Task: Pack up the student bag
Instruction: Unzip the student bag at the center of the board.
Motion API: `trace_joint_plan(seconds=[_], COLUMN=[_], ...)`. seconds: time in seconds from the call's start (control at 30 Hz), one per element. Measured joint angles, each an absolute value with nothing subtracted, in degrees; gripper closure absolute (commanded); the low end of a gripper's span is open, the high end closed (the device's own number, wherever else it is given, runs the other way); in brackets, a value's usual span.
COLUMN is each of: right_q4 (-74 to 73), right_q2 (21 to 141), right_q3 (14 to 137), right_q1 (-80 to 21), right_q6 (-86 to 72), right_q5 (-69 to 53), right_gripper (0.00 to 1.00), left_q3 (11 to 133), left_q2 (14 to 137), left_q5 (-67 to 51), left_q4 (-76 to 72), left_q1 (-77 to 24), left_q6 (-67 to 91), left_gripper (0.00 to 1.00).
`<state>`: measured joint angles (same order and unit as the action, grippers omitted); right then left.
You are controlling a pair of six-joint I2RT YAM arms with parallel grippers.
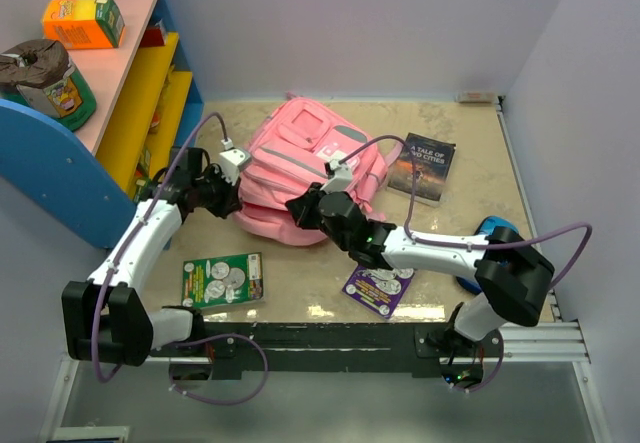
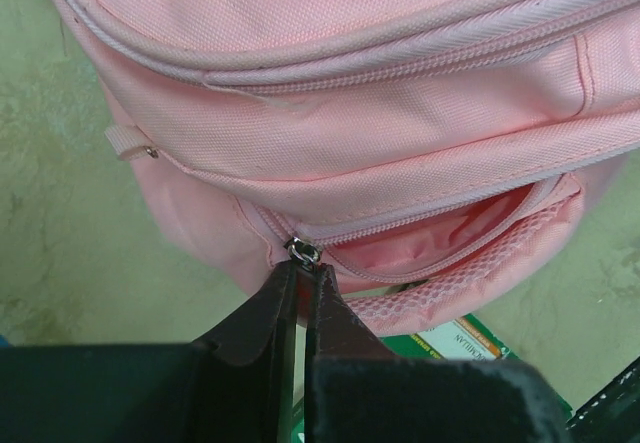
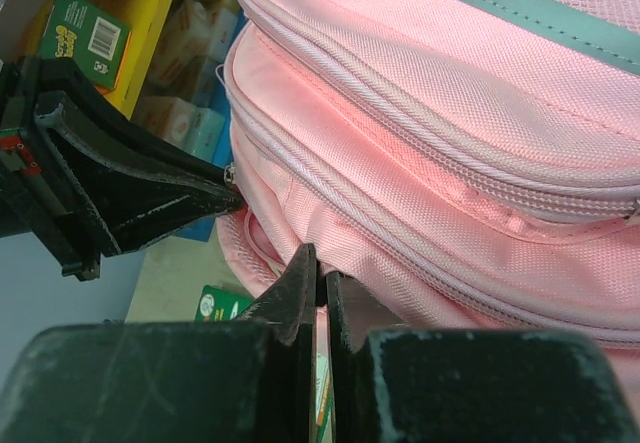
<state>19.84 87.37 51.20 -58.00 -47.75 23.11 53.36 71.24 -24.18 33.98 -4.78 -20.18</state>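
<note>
Your student bag point(image 1: 290, 153) lies flat on the counter point(image 1: 300, 288), set toward the far edge and a little left of centre, its front pockets facing the arms.

Your left gripper point(image 2: 303, 266) is at the bag's left side, clenched on a small metal zipper pull point(image 2: 303, 252). The fingers are pressed together with the pull caught at their tips. To the right of the pull the pocket point(image 2: 440, 238) gapes partly open, showing pink lining above a band of pink mesh.

Your right gripper point(image 3: 320, 263) sits at the bag's near edge, its fingers drawn in to a thin slit with the tips against the pink fabric. You cannot tell from any view whether fabric is pinched between them.

A dark paperback point(image 1: 422, 168) lies just right of the bag, toward the far right corner. A green booklet point(image 1: 222, 280) lies near the near edge on the left and a purple booklet point(image 1: 380, 288) near the near edge at centre, partly under the right arm. A blue pouch point(image 1: 492, 230) rests by the right edge. Along the left edge stands a blue and yellow shelf unit point(image 1: 120, 93) with an orange box point(image 1: 83, 21) on top.
</note>
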Motion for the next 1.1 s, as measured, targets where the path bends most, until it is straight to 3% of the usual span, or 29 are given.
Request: trace_joint_plan(seconds=[0.37,0.6,0.77,1.03,1.1], right_q4=[20.40,20.60,12.29,7.44,7.55], right_q2=[84.79,78.78,72.71,72.77,72.77], right_q3=[49.04,45.47,39.83,38.24,38.26], right_q1=[-58.02,-58.02,-55.61,-54.43,-54.43], right_q6=[-45.98,-44.80,-41.25,-39.18,-38.94], right_q5=[22.98,23.38,29.28,31.55,31.44], right_gripper=[1.00,1.00,1.00,1.00,1.00], left_q3=[53.60,68.27,72.60,72.14,71.53], left_q2=[71.94,80.97,85.08,84.75,83.55], left_q5=[-24.14,-42.37,-29.71,-26.87,-27.49], left_q4=[34.57,52.12,50.50,50.87,50.96], left_q1=[-4.56,3.84,15.09,14.83,14.52], left_q6=[-23.94,-23.68,-27.99,-30.87,-31.20], left_gripper=[1.00,1.00,1.00,1.00,0.92])
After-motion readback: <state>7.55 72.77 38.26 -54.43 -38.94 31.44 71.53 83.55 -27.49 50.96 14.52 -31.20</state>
